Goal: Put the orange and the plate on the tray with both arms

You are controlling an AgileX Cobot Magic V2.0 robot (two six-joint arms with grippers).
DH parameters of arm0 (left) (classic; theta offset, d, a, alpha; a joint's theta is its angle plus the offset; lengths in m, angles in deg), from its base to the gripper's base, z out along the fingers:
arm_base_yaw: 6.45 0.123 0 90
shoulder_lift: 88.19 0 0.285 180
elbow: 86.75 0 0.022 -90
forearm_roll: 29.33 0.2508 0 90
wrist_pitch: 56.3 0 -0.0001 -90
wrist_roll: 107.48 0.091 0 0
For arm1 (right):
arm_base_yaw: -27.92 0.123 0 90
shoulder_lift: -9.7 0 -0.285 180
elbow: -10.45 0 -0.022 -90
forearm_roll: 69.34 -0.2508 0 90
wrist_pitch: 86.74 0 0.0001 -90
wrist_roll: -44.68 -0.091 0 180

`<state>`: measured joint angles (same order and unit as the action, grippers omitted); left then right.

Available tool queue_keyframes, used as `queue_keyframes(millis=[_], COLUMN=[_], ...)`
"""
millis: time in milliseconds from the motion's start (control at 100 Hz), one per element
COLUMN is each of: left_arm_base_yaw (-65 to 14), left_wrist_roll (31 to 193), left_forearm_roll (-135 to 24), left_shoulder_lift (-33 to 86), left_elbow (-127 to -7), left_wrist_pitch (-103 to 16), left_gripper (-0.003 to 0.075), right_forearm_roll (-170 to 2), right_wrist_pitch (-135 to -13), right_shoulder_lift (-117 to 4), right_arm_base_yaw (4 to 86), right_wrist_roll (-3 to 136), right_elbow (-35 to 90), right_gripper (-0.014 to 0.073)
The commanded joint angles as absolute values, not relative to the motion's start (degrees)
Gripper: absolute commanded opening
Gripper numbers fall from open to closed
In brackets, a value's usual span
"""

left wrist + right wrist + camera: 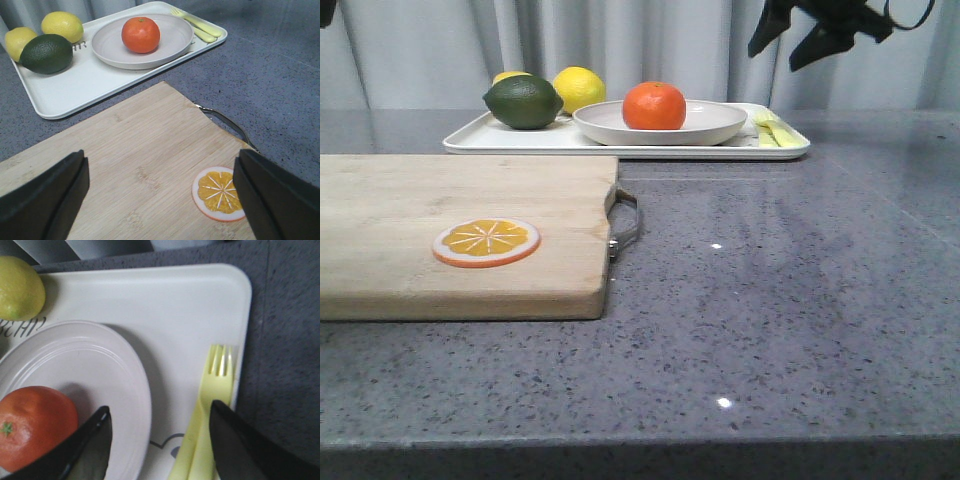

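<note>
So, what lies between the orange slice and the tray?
Bare cutting board, then a strip of grey table, before the tray; the left wrist view shows it.

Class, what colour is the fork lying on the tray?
Pale yellow fork; the right wrist view shows it best.

We see the right black end effector (798, 40) raised high, its jaws parted and empty; the left black end effector (160, 195) gapes wide, holding nothing.

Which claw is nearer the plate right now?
Right. The right claw hangs open well above the tray's right end, right of the plate; the left claw is open back over the cutting board.
</note>
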<state>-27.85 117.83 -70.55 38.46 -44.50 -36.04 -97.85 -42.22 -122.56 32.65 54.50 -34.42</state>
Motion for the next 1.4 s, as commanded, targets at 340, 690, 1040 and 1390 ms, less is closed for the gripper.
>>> queue_keyframes(millis=[340, 690, 1040, 1390], left_arm_base_yaw=[-27.49, -27.49, -27.49, -27.49], left_wrist_roll=[117.34, 117.34, 117.34, 117.34], left_forearm_roll=[-71.81, -72.04, -72.04, -72.04], left_shoulder_lift=[36.86, 38.82, 48.28, 60.78], left_elbow=[-46.01, -46.01, -45.90, -38.08], left_wrist_pitch=[-39.48, -44.00, -47.40, -47.64], left_gripper=[0.0564, 0.0564, 0.0564, 0.0564], right_forearm_roll=[-97.40, -97.42, -97.42, -97.43], right_wrist_pitch=[-36.15, -48.80, -66.12, -69.85], right_shoulder_lift=[-101.91, -81.76, -58.56, -37.51], right_arm_base_yaw=[32.02, 32.02, 32.02, 32.02], right_wrist_roll=[66.36, 72.58, 73.98, 75.96], right_elbow=[-35.20, -7.53, 29.37, 48.04], right_gripper=[0.0444, 0.0444, 0.0444, 0.0444])
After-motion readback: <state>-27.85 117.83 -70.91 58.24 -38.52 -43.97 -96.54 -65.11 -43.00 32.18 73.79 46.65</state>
